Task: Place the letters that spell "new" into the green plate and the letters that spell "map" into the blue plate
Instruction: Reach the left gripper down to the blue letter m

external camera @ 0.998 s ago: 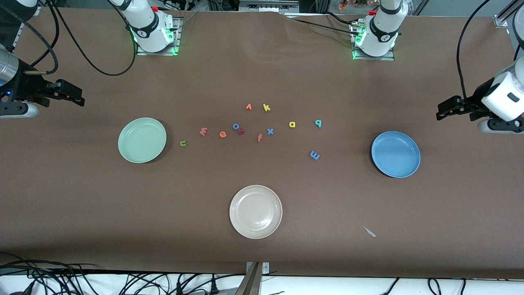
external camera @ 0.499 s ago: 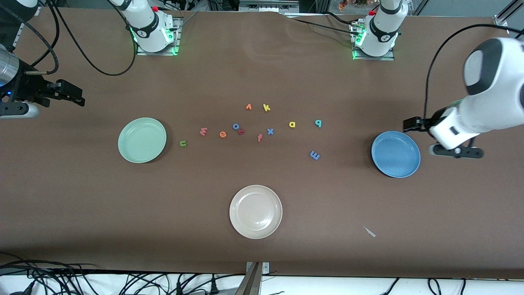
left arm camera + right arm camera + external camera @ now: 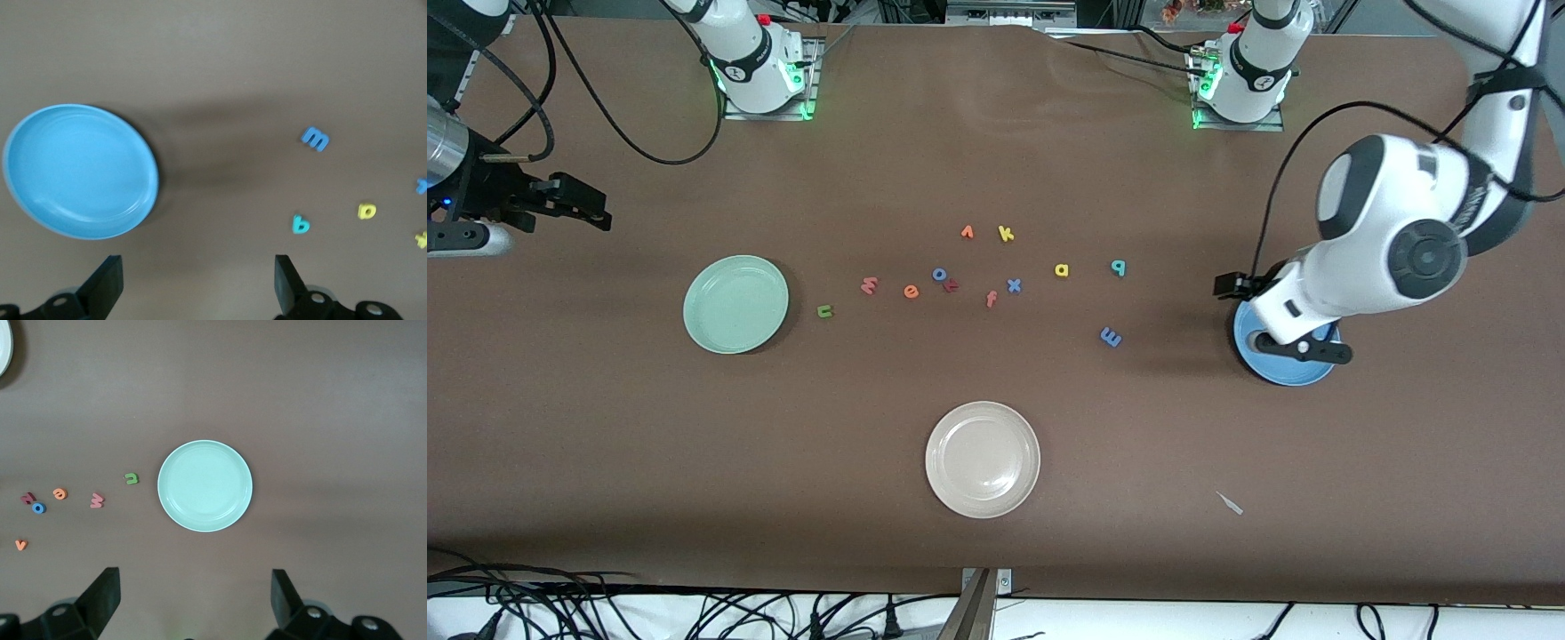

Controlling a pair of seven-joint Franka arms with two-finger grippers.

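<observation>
green plate [image 3: 735, 304]: round, pale mint, smooth with a raised rim; flat on the brown table [image 3: 996, 533] toward the right arm's end; nothing in it.
blue plate [image 3: 1282, 364]: round, medium blue, same raised rim; toward the left arm's end, partly covered in the front view by the left arm; the left wrist view shows nothing in it.
green n [image 3: 825, 310]: small foam letter lying flat just beside the green plate, its open side turned toward the table's middle.
pinkish-red w [image 3: 869, 284]: flat, long axis roughly along the table's length, between the n and the e.
orange e [image 3: 911, 292]: flat, next along the row toward the table's middle.
blue m [image 3: 1111, 336]: flat, turned nearly upside down so its legs point away from the front camera; nearest the front camera of its three.
yellow a [image 3: 1062, 270]: flat, near the teal p.
teal p [image 3: 1119, 267]: flat, seen reversed, farther from the front camera than the m.
other letters: a pink f [image 3: 991, 299], a blue x [image 3: 1014, 285] and a yellow k [image 3: 1006, 234] lie scattered mid-table.
cream-white plate [image 3: 983, 459]: nearest the front camera.
left gripper [image 3: 1227, 284]: fingers spread, holding nothing; it has swung in from the table's end and now hangs at the blue plate's rim.
right gripper [image 3: 596, 216]: spread wide and unladen, waiting as before, off the green plate toward the right arm's end of the table.
</observation>
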